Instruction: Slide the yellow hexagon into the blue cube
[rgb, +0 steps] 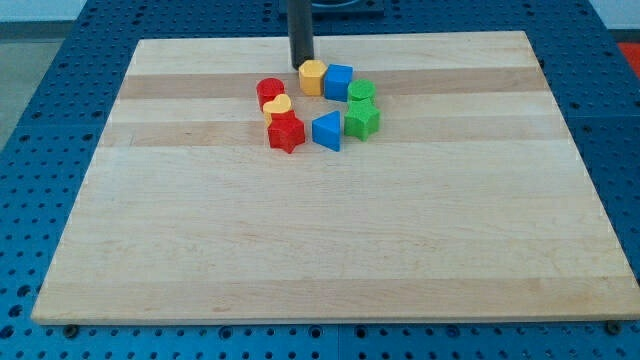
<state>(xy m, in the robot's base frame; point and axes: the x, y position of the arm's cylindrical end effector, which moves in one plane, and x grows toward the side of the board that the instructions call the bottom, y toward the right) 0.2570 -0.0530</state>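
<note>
The yellow hexagon (312, 76) sits near the view's top centre of the wooden board, touching the blue cube (338, 81) on its right. My tip (301, 66) stands just left of and above the yellow hexagon, at or very near its upper-left edge.
A red cylinder (270, 92), a small yellow block (278, 108) and a red star-shaped block (286, 132) lie below left. A blue triangular block (327, 130), a green star-shaped block (362, 119) and a green block (362, 92) lie below right. The board (320, 240) rests on a blue perforated table.
</note>
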